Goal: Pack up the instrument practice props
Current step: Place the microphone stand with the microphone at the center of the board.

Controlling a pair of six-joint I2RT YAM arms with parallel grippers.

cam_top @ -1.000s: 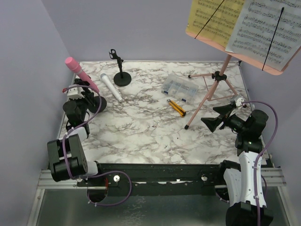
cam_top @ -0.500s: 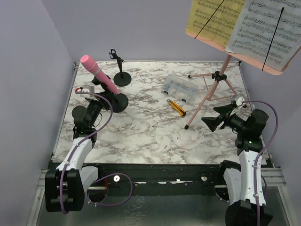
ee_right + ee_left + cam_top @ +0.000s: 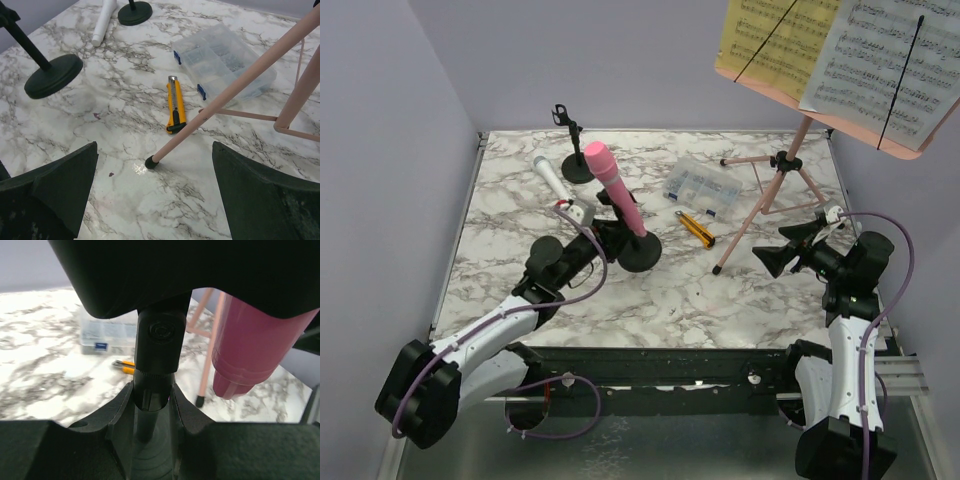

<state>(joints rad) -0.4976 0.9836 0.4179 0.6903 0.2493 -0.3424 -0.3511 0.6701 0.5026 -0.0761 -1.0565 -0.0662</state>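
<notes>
left of the clear box (image 3: pixel 700 187), the left gripper (image 3: pixel 609 229) clamps a black holder (image 3: pixel 638 254) with the pink microphone (image 3: pixel 615 190) tilted in it, the white microphone (image 3: pixel 552 180) and a second holder (image 3: pixel 579 166) sit farther left of the box, the knife (image 3: pixel 697 229) just beside it, the pink stand (image 3: pixel 775 185) to its right.

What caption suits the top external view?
The left claw grips the mic holder bearing the pink microphone; right claw open beside music rack.
</notes>
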